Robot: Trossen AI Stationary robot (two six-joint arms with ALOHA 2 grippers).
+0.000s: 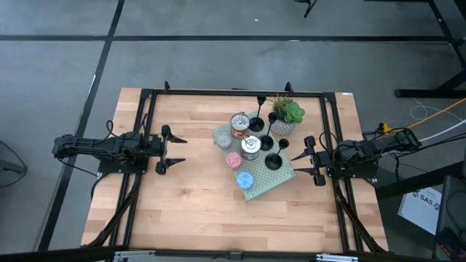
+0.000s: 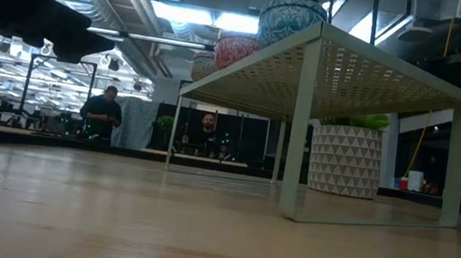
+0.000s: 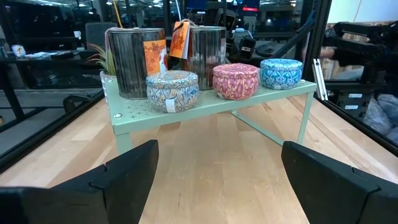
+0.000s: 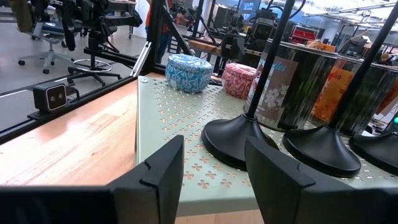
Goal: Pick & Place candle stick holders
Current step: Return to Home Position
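My left hand [image 1: 177, 151] and right hand [image 1: 306, 160] sat at opposite sides of the wooden desk [image 1: 189, 211], fingers apart. Three matte-black round-based candle stick holders [image 1: 266, 143] stood on the pale green perforated shelf [image 1: 271, 179].

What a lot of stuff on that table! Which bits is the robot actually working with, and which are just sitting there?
Part of the job:
- three black candle stick holders, standing on the green shelf
- left claw and right claw, both open, one on either side of the shelf

Just sitting there:
- two silver tins
- three small round candles
- potted plant
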